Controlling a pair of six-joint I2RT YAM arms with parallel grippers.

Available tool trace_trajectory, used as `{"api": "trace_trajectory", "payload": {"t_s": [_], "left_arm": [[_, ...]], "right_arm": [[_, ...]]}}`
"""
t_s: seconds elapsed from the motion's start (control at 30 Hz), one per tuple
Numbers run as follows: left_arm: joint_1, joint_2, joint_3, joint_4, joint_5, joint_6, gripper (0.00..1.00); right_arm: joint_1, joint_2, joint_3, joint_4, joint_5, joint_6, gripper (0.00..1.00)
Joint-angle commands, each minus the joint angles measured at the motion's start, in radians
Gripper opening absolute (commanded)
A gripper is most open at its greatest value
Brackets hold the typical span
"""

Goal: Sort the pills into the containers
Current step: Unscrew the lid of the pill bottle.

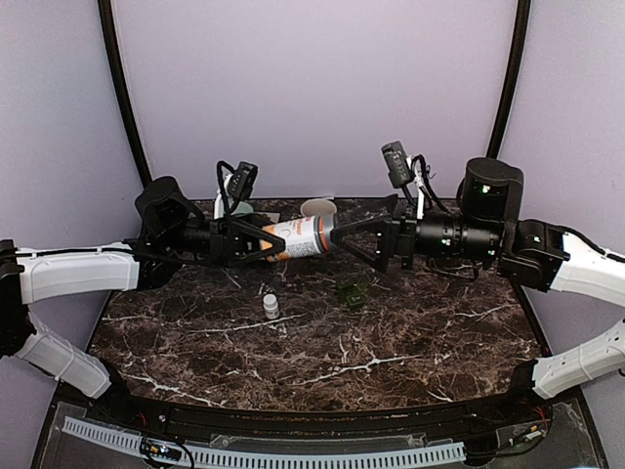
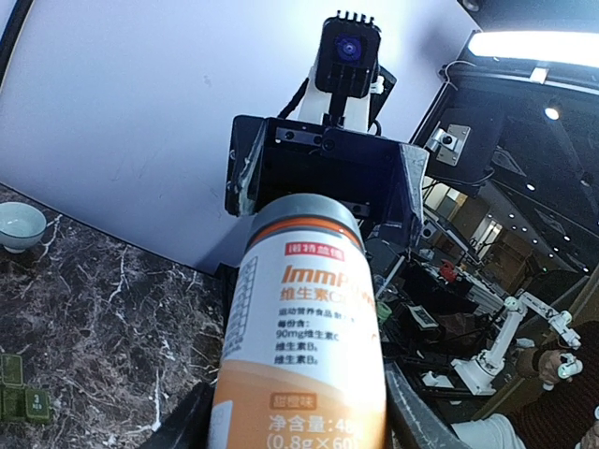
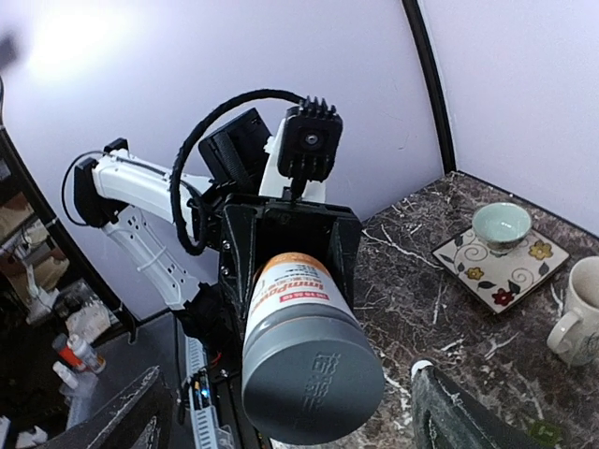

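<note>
1. Fingers (image 2: 182,426) of the left gripper (image 1: 266,239) are clamped on the lower half of an orange-and-white pill bottle (image 1: 301,237). They hold it on its side in the air above the table, with its grey cap (image 3: 314,379) pointing toward the other arm.
2. Fingers (image 3: 140,412) of the right gripper (image 1: 344,237) are spread wide, one on each side of the cap. There is a clear gap on both sides, so they grip nothing.
3. The cap sits on the pill bottle's mouth.
4. Below, the dark green pill box (image 1: 352,291) lies flat on the dark marble table (image 1: 439,342), roughly under the right gripper's tips and a little nearer the arm bases. What its compartments hold is too small to tell.
5. A small white vial (image 1: 270,306) stands upright to the left of the pill box, apart from it.
6. At the far edge of the table stands a cream mug (image 1: 317,208). Beside it, a pale green bowl (image 3: 501,224) rests on a flowered square tile (image 3: 538,257).
</note>
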Motion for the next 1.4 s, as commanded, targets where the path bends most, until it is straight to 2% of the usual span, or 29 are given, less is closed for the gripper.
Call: {"api": "trace_trajectory", "payload": {"t_s": [0.0, 0.3, 0.47, 0.73, 1.37], "left_arm": [[0.002, -0.058, 0.009, 0.0, -0.059, 0.088, 0.0], [0.003, -0.099, -0.013, -0.076, -0.13, 0.227, 0.0], [0.002, -0.112, -0.029, -0.114, -0.156, 0.287, 0.0], [-0.002, -0.118, -0.029, -0.178, -0.192, 0.369, 0.0], [-0.002, -0.104, -0.01, -0.192, -0.191, 0.401, 0.0]], "right_arm": [[-0.034, 0.019, 0.005, 0.06, 0.047, 0.257, 0.87], [-0.109, 0.043, -0.013, 0.138, 0.011, 0.618, 0.87], [-0.114, 0.082, 0.011, 0.145, -0.031, 0.708, 0.89], [-0.114, 0.113, 0.033, 0.128, -0.056, 0.758, 0.88], [-0.106, 0.163, 0.05, 0.107, -0.089, 0.767, 0.82]]}}
